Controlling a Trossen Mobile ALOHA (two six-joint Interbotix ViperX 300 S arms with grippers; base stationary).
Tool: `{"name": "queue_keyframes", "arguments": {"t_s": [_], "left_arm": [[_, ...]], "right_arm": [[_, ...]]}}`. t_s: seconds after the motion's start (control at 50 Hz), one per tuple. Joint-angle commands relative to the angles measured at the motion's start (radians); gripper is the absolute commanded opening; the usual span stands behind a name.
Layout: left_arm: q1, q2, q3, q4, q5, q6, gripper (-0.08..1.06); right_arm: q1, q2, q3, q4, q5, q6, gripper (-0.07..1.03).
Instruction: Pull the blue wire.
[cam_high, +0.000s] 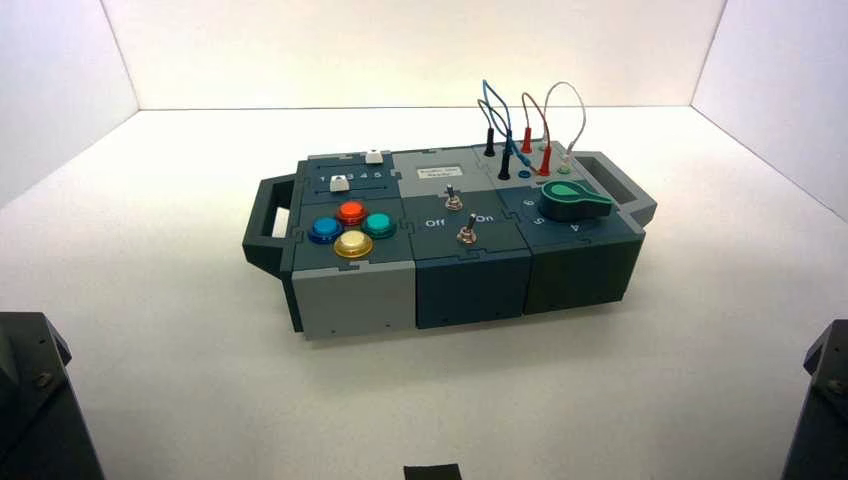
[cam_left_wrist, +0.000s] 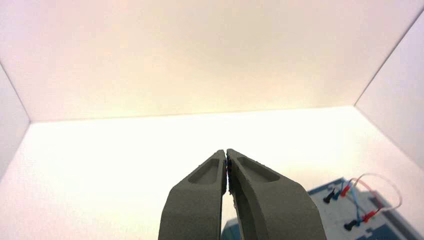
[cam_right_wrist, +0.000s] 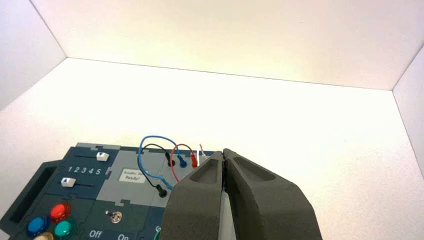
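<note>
Four coloured buttons (cam_high: 352, 229), two sliders (cam_high: 356, 171), toggle switches (cam_high: 460, 219), green knob (cam_high: 575, 201) on the box (cam_high: 473, 287).

The bench (cam_high: 190, 390) has a pale, plain top. Its far edge runs straight between the far left and far right corners, and pale walls (cam_high: 420, 55) rise along the far, left and right edges. The near edge is outside the high view.

One box (cam_high: 471, 290) lies directly on the bench, upright, between the left and right edges and apart from both. It is turned slightly: its right end sits closer to the far edge than its left end. The left handle (cam_high: 262, 225) faces the left edge; the right handle (cam_high: 630, 190) faces the right edge.
</note>
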Motion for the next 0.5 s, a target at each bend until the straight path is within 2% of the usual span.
{"name": "queue_keyframes", "arguments": {"t_s": [0.02, 0.3, 0.5], "left_arm": [[0.003, -0.018, -0.011, 0.002, -0.006, 0.002, 0.01], [0.008, -0.035, 0.025, 0.000, 0.000, -0.006, 0.01], [0.011, -0.051, 0.025, 0.000, 0.002, -0.006, 0.01]], "right_arm": [[-0.003, 0.005, -0.046, 0.011, 0.015, 0.006, -0.02], [-0.003, -0.002, -0.038, 0.002, 0.018, 0.000, -0.02], [-0.003, -0.012, -0.028, 0.000, 0.014, -0.003, -0.02]]}}
